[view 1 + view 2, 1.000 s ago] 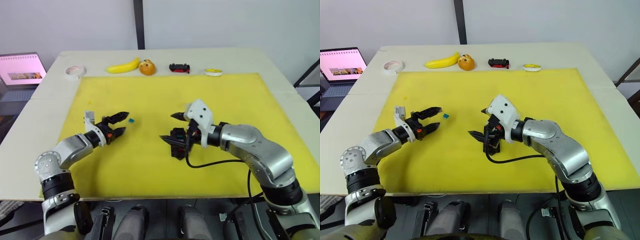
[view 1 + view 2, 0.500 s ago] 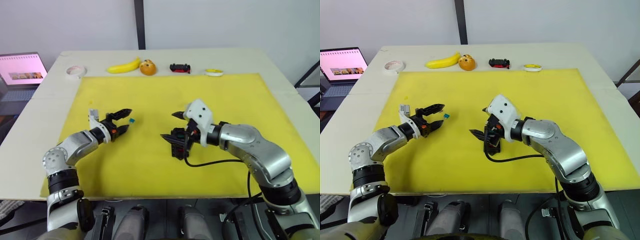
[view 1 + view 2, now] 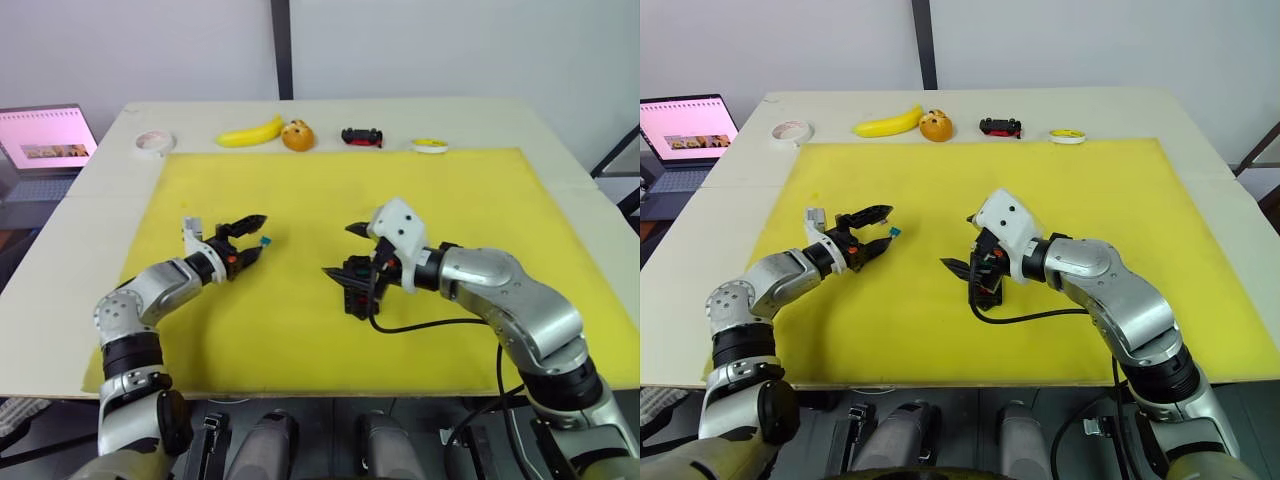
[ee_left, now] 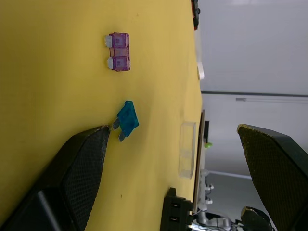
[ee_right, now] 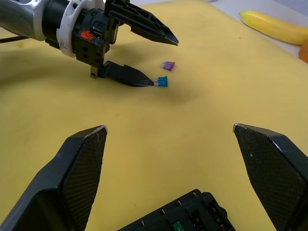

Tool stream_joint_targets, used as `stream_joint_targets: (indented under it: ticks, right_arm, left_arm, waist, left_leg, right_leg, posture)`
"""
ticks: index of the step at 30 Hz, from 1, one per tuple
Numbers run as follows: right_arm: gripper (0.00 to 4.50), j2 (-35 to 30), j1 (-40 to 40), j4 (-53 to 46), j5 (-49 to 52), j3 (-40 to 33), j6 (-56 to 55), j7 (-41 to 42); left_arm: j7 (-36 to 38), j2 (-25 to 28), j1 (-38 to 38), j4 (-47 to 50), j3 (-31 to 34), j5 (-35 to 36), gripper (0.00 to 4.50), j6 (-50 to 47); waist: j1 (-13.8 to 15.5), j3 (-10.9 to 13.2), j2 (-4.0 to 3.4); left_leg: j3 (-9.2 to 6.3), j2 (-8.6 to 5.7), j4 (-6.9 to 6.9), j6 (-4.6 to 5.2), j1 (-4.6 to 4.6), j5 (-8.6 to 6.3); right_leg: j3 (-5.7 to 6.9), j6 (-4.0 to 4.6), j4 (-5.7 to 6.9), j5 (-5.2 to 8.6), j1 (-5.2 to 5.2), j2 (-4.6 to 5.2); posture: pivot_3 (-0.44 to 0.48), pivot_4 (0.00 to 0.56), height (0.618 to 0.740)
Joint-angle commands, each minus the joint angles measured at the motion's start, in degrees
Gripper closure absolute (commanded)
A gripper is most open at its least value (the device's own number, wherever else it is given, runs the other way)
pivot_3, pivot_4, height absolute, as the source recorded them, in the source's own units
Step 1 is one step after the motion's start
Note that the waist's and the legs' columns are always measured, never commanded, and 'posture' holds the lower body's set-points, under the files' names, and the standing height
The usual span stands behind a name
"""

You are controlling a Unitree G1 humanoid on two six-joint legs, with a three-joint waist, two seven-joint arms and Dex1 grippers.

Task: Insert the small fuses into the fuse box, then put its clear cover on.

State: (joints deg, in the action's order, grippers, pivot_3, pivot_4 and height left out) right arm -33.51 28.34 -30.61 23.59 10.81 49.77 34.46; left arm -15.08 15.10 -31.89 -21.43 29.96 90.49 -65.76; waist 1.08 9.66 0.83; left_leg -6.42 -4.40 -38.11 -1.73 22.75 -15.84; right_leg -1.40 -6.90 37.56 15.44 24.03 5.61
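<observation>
Here the left pincer [image 3: 878, 232] hangs low over the yellow mat [image 3: 300, 190] with its two black fingers spread wide, holding nothing. One fingertip [image 5: 144, 83] sits right against the metal prongs of a tiny teal square plastic fuse [image 4: 127, 119], which lies flat on the mat; the other finger stands above it. Just beyond the teal fuse lies a small purple translucent plastic fuse [image 4: 118, 51], apart from both fingers. The left wrist view also shows a transparent rectangular plastic cover [image 4: 186, 149] lying on the mat farther off.

The right pincer [image 3: 342, 252] is open too, its fingers parted and empty, poised over the small black rectangular slotted fuse box [image 5: 185, 215], which rests on the mat near the middle of the surface [image 3: 80, 230]. A green chip shows in one of the box's slots.

Along the far edge of the surface, beyond the mat, lie a roll of white tape [image 3: 151, 142], a yellow banana [image 3: 247, 132], an orange fruit [image 3: 295, 135], a small black-and-red toy car [image 3: 360, 136] and a yellow-and-white disc [image 3: 429, 145].
</observation>
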Motion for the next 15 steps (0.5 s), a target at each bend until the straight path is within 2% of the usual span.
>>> stream_joint_targets:
  ticks: [1,15]
  right_arm:
    - [0.04,-0.58,1.07,-1.6,-0.01,-1.33,-0.19,0.21]
    - [0.04,-1.47,0.38,-1.99,-0.09,-2.06,0.16,0.26]
  left_arm:
    - [0.05,-1.57,-1.0,-1.4,-2.04,-1.9,0.0,0.16]
    - [2.48,-1.7,-1.93,-4.25,-0.87,-6.35,0.0,0.14]
  waist:
    - [0.11,0.0,0.0]
    - [1.25,0.0,0.0]
  left_leg:
    - [0.0,0.0,0.0,0.0,0.0,0.0]
    - [0.0,-0.02,0.0,0.01,-0.06,0.0]
  right_leg:
    - [0.0,0.0,0.0,0.0,0.0,0.0]
    - [0.01,0.0,-0.1,0.0,-0.09,0.0]
  posture:
    - [0.0,0.15,0.74]
    - [0.0,0.15,0.74]
